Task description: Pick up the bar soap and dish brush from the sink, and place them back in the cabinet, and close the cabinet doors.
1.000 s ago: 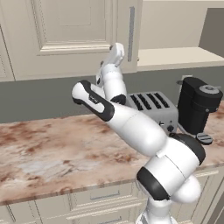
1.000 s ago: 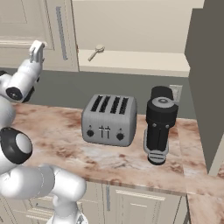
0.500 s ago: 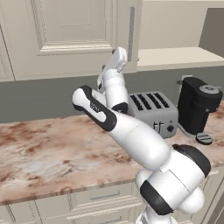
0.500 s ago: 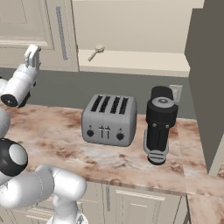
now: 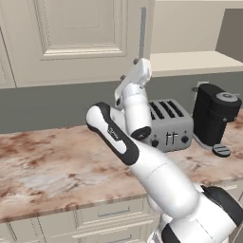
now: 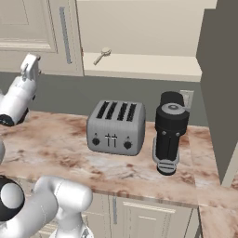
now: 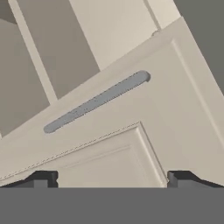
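One door (image 5: 71,38) shut, silver handle (image 7: 96,101) just ahead of gripper (image 7: 111,177), jaws wide apart, holding nothing; brush (image 6: 102,54) on shelf (image 6: 139,65).

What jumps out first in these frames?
The white arm sweeping up from the lower right of the left base view, its gripper with jaws wide open facing the closed cabinet door by its silver handle. Right of that door the cabinet gapes open, the dish brush lying on its shelf. Below, a toaster and black coffee maker stand side by side on the marbled counter.
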You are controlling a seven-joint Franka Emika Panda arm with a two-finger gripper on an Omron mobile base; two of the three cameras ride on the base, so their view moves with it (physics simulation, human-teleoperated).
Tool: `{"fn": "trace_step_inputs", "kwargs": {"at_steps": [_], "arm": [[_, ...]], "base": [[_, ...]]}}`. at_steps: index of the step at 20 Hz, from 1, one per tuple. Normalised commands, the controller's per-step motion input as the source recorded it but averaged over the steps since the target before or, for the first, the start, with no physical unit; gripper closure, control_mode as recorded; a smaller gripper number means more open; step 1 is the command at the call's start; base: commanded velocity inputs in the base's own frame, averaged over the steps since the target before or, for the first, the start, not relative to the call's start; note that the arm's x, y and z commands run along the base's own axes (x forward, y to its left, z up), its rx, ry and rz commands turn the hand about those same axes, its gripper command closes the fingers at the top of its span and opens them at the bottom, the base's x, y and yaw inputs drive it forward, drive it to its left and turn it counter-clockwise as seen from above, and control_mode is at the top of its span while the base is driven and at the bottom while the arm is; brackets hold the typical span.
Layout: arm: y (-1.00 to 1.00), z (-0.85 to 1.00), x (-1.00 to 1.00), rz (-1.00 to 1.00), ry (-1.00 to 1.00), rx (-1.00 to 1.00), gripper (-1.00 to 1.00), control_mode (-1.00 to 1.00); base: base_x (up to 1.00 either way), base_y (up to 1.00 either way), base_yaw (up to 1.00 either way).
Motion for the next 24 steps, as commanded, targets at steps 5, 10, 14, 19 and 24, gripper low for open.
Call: {"fn": "trace_step_inputs", "kwargs": {"at_steps": [5,10,14,19,24], "arm": [[-0.36,0.00,-0.54,0.00,-0.11,-0.02,-1.00,-1.00],[-0.41,-0.01,-0.37,-0.01,-0.11,-0.05,-1.00,-1.00],[-0.44,-0.06,-0.26,-0.03,-0.13,-0.06,-1.00,-1.00],[-0.51,-0.02,-0.31,-0.04,-0.13,-0.04,-1.00,-1.00],[-0.51,-0.01,-0.36,-0.04,-0.12,-0.04,-1.00,-1.00]], "base": [[0.00,0.00,0.00],[0.00,0.00,0.00],[0.00,0.00,0.00],[0.00,0.00,0.00],[0.00,0.00,0.00]]}}
